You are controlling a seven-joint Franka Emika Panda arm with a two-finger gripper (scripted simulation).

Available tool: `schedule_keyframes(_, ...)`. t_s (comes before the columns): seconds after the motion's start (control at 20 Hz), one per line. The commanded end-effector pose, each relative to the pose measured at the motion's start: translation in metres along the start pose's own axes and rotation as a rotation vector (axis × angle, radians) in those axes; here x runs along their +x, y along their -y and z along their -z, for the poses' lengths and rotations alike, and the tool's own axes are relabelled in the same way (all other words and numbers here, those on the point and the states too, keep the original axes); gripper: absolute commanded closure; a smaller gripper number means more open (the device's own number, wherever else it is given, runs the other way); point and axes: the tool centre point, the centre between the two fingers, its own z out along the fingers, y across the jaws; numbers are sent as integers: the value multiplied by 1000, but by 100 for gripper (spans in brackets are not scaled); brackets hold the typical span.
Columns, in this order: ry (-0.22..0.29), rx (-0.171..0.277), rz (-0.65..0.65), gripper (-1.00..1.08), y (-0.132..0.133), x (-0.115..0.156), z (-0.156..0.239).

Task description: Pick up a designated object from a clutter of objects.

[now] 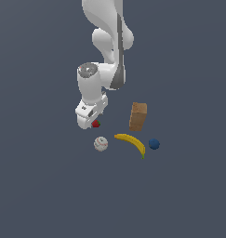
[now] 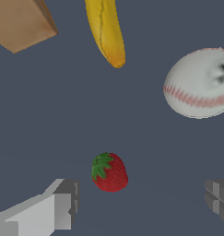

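a bare simulated test scene: a flat, featureless grey-blue floor with no walls, furniture or room around it.

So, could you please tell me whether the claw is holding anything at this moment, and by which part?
Nothing is held: the claw is open, its fingers either side of the small red strawberry, not touching it.

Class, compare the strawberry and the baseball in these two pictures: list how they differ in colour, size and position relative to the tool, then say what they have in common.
Colour: the strawberry is red with a green leafy top; the baseball is white with red stitching.
Size: the strawberry is clearly smaller than the baseball.
Position: the strawberry lies between the open fingers of the tool; the baseball sits apart, outside them.
Shared: both rest on the grey floor, touching no other object.
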Motion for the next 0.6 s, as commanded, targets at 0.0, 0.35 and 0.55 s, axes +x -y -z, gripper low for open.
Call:
schedule_keyframes(0.0, -3, -2, 61, -92, 5, -5, -8)
schedule_keyframes(0.35, -12, -5, 186, -92, 16, -16, -23)
schedule_keyframes(0.55, -16, -6, 231, -92, 21, -19, -28)
